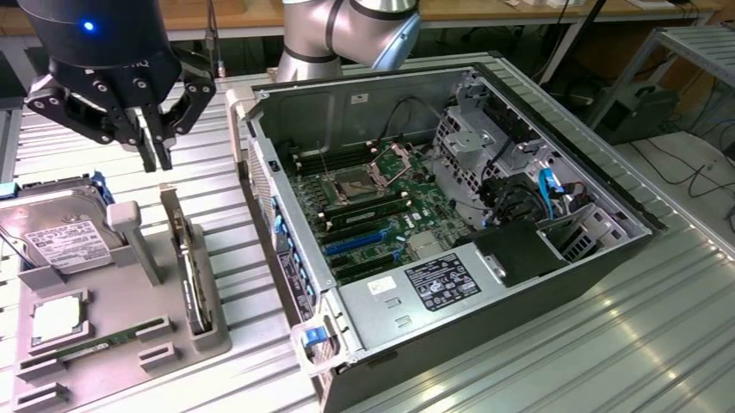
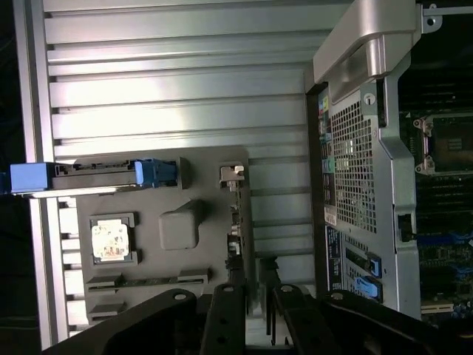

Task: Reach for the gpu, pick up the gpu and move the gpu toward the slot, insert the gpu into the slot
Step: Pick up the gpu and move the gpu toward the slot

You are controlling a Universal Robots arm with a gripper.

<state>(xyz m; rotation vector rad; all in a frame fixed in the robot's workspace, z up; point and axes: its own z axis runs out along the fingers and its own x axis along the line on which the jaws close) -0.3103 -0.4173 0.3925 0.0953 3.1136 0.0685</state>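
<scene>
The gpu is a thin dark card standing on edge in a slot of the grey holder tray, at the exterior view's left. My gripper hangs above the card's far end, apart from it, fingers a little open with nothing between them. In the wrist view the fingers frame the card's edge and its metal bracket below my gripper. The blue slot lies on the motherboard inside the open computer case. A strip of the slot also shows in the wrist view.
On the tray also sit a silver hard drive, a processor chip and a green memory stick. The case's metal rear wall stands between tray and motherboard. Cables and a drive cage crowd the case's far side.
</scene>
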